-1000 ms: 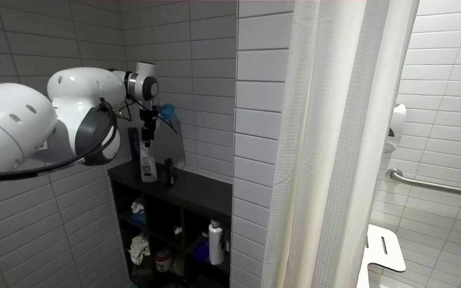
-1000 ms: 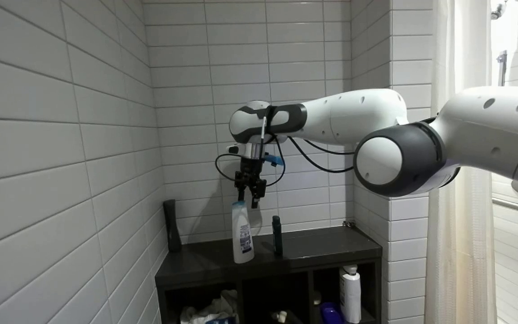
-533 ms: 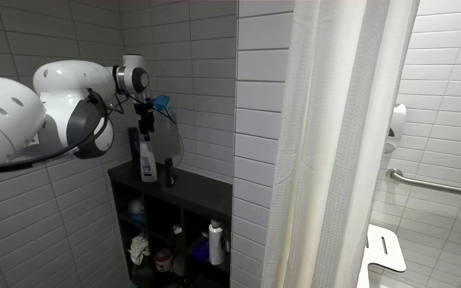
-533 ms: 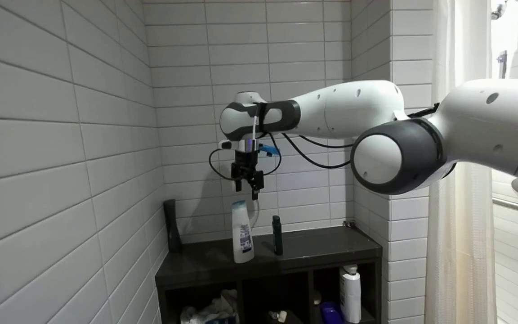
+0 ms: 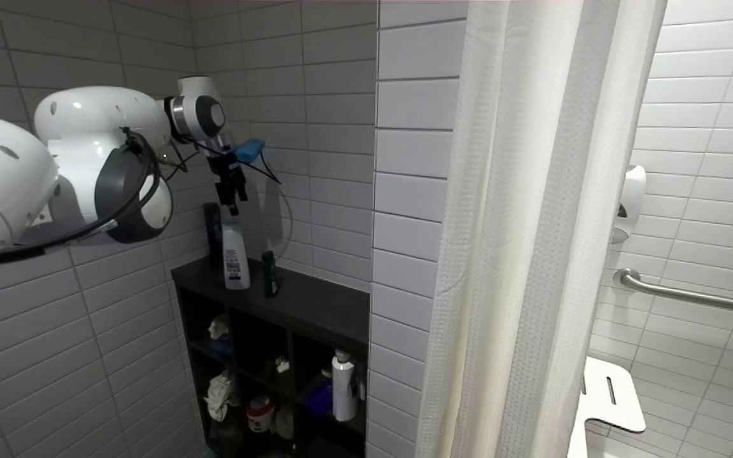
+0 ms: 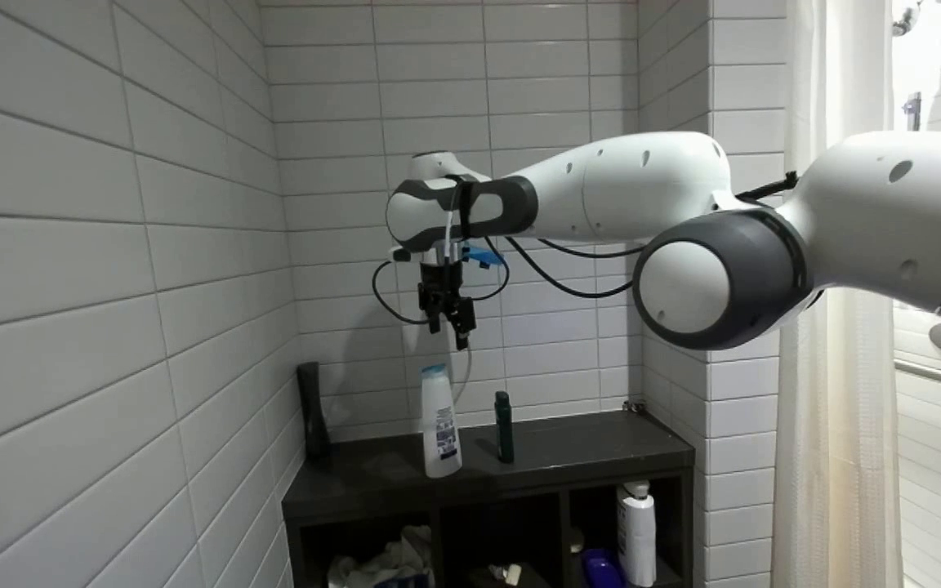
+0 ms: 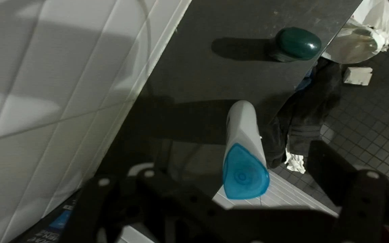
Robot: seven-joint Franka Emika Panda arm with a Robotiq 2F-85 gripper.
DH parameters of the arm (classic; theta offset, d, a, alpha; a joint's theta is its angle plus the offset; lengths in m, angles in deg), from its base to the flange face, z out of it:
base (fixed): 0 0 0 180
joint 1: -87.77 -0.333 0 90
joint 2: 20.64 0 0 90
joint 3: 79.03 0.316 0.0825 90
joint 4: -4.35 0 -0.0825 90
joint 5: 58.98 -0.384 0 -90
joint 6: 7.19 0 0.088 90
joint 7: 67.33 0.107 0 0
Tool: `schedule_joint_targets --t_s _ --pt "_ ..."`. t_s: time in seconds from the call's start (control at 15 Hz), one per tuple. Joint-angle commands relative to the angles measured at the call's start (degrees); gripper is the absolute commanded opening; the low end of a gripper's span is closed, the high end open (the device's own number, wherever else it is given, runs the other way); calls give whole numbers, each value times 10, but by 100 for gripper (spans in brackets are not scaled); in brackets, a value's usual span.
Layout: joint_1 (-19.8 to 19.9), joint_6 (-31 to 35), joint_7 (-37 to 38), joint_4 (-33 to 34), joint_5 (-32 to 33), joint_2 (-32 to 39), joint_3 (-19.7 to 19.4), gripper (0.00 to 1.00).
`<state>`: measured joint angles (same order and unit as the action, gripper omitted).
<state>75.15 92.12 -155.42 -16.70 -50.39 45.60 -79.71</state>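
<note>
A white bottle with a blue cap [image 6: 440, 425] stands on top of the dark shelf unit [image 6: 601, 441], tilting slightly in that exterior view. Above it hangs my gripper [image 6: 448, 335], jaws apart, with a gap down to the cap. From the wrist, the blue cap [image 7: 247, 173] appears between the spread fingers [image 7: 329, 172], touching neither. A slim dark green bottle [image 7: 297, 44] stands beside the white one, also visible in both exterior views. Against the corner wall is a tall black bottle [image 6: 313, 408]; its lettered side [image 7: 49, 226] shows at the wrist view's lower left.
Tiled walls [image 6: 454, 98] close in behind and to one side of the shelf unit. Its compartments hold a white bottle [image 6: 638, 535], a purple item [image 6: 601, 567] and crumpled cloth [image 6: 393, 559]. A pale curtain [image 5: 532, 222] hangs beside the wall corner.
A second ago the fingers were around the white bottle's cap. My gripper has opened and risen off it; the bottle stayed standing.
</note>
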Motion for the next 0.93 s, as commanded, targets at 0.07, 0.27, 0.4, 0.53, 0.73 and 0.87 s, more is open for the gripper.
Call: schedule_joint_targets --t_s 0.07,0.27,0.4,0.53,0.73,0.87 --pt "-9 2 33 -15 20 -24 -18 100" --pt "-9 -2 46 -16 24 -31 -22 100" --pt "-4 0 35 0 13 -14 -13 100" --pt "-4 -1 36 0 13 -15 -13 100" --pt "-4 6 37 -19 14 -23 -11 100" --pt "-4 6 37 -19 14 -23 -11 100"
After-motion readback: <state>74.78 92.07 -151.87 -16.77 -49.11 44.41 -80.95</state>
